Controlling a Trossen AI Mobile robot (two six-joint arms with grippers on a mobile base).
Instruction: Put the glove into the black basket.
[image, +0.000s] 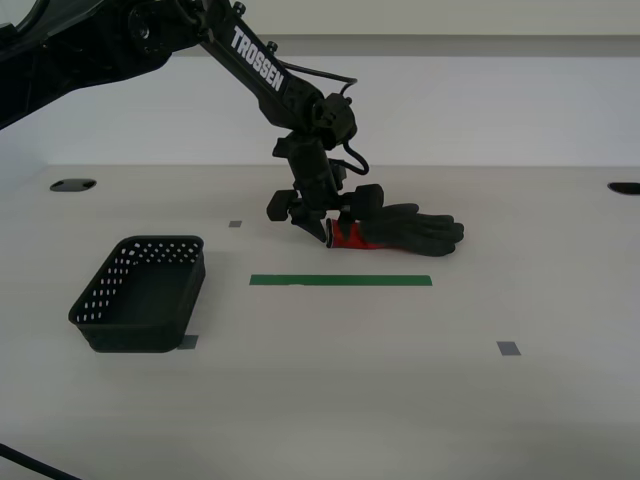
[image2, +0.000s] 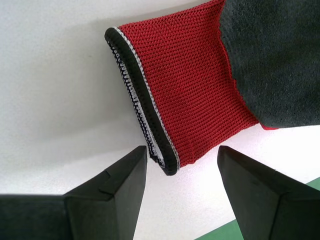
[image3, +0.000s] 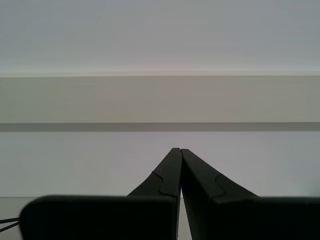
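Note:
The glove (image: 405, 229), dark grey with a red knit cuff (image2: 180, 85), lies flat on the white table near its middle. My second gripper (image: 326, 226) hangs just above the cuff end, jaws open and astride the cuff's edge, not closed on it; the second wrist view shows its fingertips (image2: 125, 177) either side of the cuff hem. The black basket (image: 140, 292) stands empty at the exterior view's left, well apart from the glove. My first gripper (image3: 179, 150) is shut and empty, pointing at a plain wall; it does not show in the exterior view.
A green tape strip (image: 340, 280) lies on the table in front of the glove. Small grey tape squares (image: 508, 348) mark the surface. Two dark cable holes (image: 72, 185) sit at the table's far corners.

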